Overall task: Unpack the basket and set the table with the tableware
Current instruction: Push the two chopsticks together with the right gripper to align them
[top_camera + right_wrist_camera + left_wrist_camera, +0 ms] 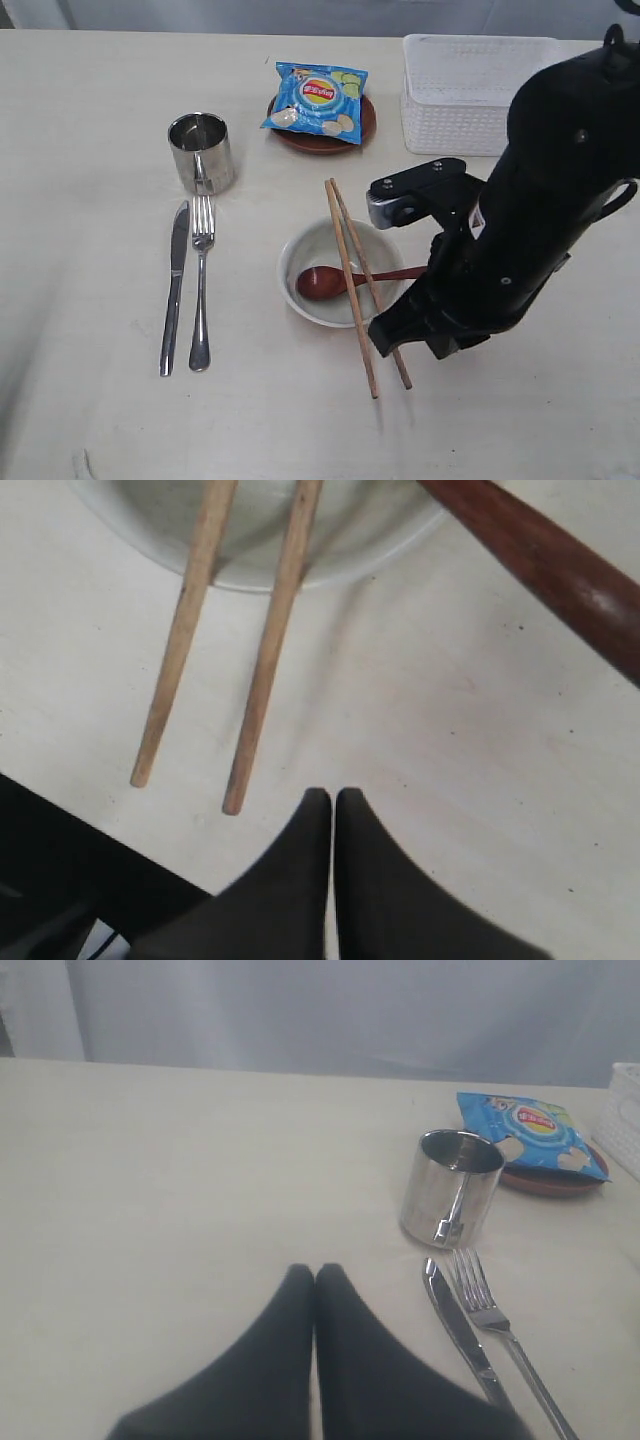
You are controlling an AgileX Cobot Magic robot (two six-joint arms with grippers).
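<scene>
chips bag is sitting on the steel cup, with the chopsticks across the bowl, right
No: the exterior view shows the chips bag lying on the brown plate, not the steel cup, which stands apart. The chopsticks do lie across the bowl.

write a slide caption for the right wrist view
Shut right gripper beside the free ends of the chopsticks resting across the bowl, wooden spoon handle nearby, on the pale table.
</scene>
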